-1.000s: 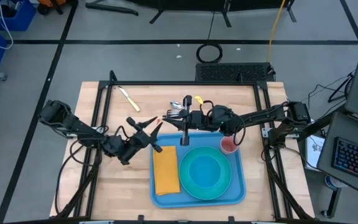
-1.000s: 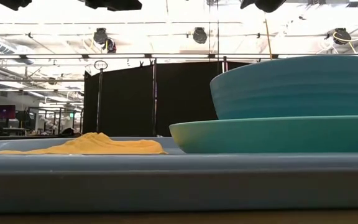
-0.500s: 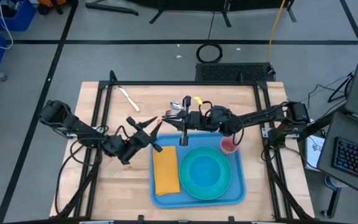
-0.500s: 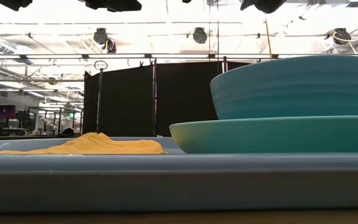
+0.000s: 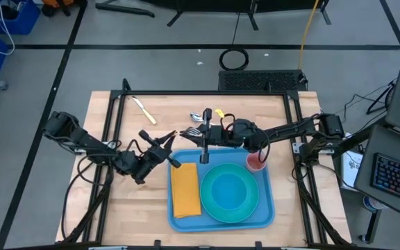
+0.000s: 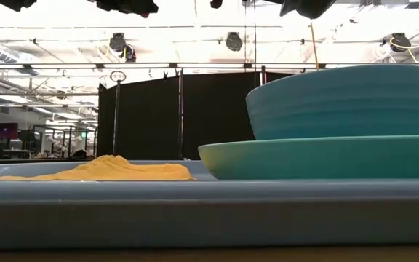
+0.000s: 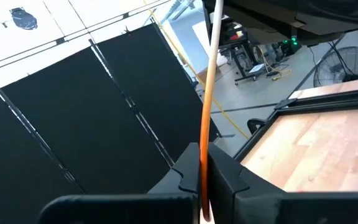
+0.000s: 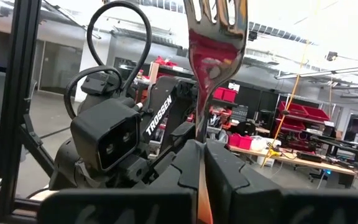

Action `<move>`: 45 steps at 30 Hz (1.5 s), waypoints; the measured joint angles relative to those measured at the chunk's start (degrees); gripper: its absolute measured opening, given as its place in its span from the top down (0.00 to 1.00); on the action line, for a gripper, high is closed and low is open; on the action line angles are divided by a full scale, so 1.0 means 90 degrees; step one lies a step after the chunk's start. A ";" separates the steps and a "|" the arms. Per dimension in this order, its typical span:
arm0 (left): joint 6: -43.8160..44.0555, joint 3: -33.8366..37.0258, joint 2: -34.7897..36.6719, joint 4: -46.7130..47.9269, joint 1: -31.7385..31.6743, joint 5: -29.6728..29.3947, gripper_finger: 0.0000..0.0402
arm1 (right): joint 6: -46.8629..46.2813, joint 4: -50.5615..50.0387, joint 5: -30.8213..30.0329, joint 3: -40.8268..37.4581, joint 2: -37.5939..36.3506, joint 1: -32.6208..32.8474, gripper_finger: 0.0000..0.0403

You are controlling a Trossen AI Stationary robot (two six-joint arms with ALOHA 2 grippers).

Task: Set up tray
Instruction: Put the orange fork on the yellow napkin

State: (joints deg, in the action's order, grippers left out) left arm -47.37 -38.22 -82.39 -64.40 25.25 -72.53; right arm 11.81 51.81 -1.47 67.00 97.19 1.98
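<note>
The blue tray (image 5: 266, 208) lies at the table's near middle, its rim (image 6: 195, 211) filling the low view's front. On it rest the yellow-orange napkin (image 5: 185, 192) and a teal plate (image 5: 217, 208) bearing a teal bowl (image 5: 229, 192). My right gripper (image 5: 203, 135) hovers beyond the tray's far edge, shut on a fork (image 8: 213, 37). My left gripper (image 5: 169, 149) is off the tray's far-left corner, shut on an orange-handled utensil (image 7: 207, 112). The two grippers face each other. My left gripper pinches the utensil's orange handle (image 7: 202, 158) between its two fingers. The thin handle runs across the fingers and rises away from them, lifted clear of the table. My right gripper pinches the fork by its reddish handle (image 8: 199, 134), just below the neck, between both fingers. The fork lies across the fingers with its tines (image 8: 216, 12) standing free, clear of the table.
A red cup (image 5: 255, 162) stands on the tray's far-right corner. A yellow-handled utensil (image 5: 143, 110) lies toward the table's far left, and silver cutlery (image 5: 196, 117) at far middle. A black frame borders the table; bare wood shows left of the tray.
My right gripper has shifted a little toward the table's left with the fork, closer to the left gripper. The tray, napkin, plate and bowl have kept still.
</note>
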 joint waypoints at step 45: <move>0.5499 0.1976 0.1476 0.0048 0.0942 0.1092 0.98 | 0.2184 -0.3677 -0.1332 0.0010 -0.1591 0.0874 0.81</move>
State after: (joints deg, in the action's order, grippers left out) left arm 2.12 -20.43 -69.11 -63.97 33.73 -62.70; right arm 31.47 18.72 -13.45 67.09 82.86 9.85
